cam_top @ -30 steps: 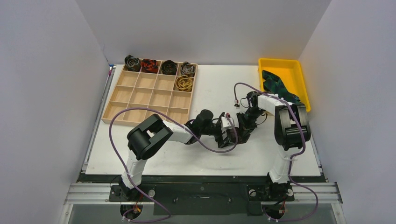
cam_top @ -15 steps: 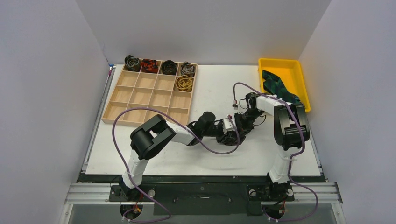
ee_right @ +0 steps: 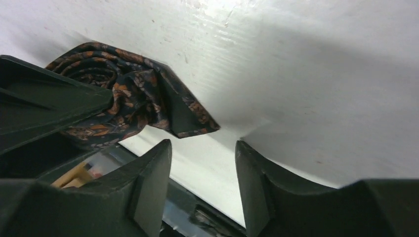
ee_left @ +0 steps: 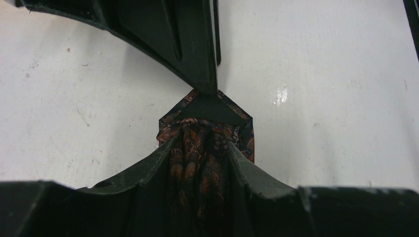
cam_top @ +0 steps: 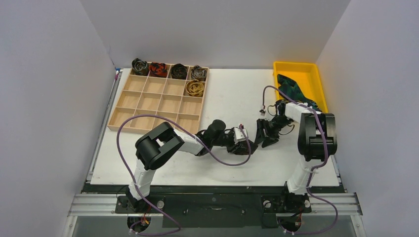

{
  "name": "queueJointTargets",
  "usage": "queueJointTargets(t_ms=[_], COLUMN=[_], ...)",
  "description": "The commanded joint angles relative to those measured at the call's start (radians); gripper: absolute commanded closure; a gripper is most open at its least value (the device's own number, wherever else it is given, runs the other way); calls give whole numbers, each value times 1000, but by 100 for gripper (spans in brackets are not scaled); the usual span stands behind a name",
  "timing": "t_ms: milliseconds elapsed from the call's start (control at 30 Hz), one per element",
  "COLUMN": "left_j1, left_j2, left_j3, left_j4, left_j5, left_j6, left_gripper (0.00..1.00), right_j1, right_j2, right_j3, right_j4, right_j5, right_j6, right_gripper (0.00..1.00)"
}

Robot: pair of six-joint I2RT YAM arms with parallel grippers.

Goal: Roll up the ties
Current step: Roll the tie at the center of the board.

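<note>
Right gripper [ee_right: 202,148] withdrew, jaws apart, empty; left gripper [ee_left: 197,154] clamps one tie [ee_left: 184,132]; five coils [cam_top: 178,71] in tray [cam_top: 148,101].

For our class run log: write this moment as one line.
left gripper: shut on dark orange-patterned rolled fabric tie | right gripper: open, empty, beside it

Overhead camera looks down; both close wrist cameras share the tie [ee_left: 197,148].

A plain pale back wall [cam_top: 212,29], a left wall [cam_top: 44,98] and a right wall [cam_top: 380,98] box in a white table [cam_top: 222,94], lightly scuffed and evenly lit with soft shadows. Along its near edge runs what looks like an aluminium rail [cam_top: 99,205], with a dark strip [cam_top: 212,188] between the two.
</note>
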State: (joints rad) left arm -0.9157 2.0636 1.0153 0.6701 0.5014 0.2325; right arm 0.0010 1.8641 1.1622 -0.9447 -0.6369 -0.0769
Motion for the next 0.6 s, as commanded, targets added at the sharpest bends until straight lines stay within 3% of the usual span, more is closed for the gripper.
queueJointTargets(t_ms=[0, 367, 567], left_j1=[4, 27, 29], left_j2=[28, 51, 50], left_j3=[-50, -66, -69], left_j4=[-129, -76, -73], left_j5=[2, 62, 66], left_j6=[21, 13, 11], left_gripper=[73, 72, 71], right_j1=[13, 45, 85], right_j2=[68, 87, 62], right_j3=[-27, -40, -45], right_j4=[80, 131, 114], right_j5=[-92, -347, -403], right_j6=[56, 59, 33], right_gripper=[50, 47, 46])
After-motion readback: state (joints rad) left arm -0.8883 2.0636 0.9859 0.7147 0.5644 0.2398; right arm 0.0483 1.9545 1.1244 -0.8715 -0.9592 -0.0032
